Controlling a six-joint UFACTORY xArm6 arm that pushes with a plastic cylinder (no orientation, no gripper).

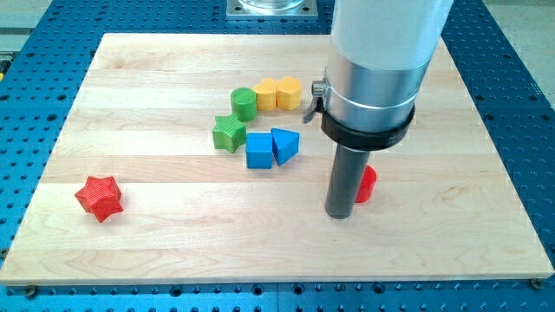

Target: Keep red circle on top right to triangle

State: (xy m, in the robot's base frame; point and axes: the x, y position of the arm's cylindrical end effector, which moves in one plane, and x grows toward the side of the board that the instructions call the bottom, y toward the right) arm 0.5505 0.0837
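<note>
The red circle (368,183) lies right of the board's middle, mostly hidden behind my rod. My tip (340,214) rests on the board just left of and below the red circle, touching or nearly touching it. The blue triangle (284,144) lies up and to the left of the red circle, about two blocks' widths apart, next to a blue cube (258,150).
A green star (229,133), a green cylinder (244,103) and two yellow blocks (277,93) cluster above the blue blocks. A red star (98,197) lies near the board's lower left. The wooden board (173,243) sits on a blue perforated table.
</note>
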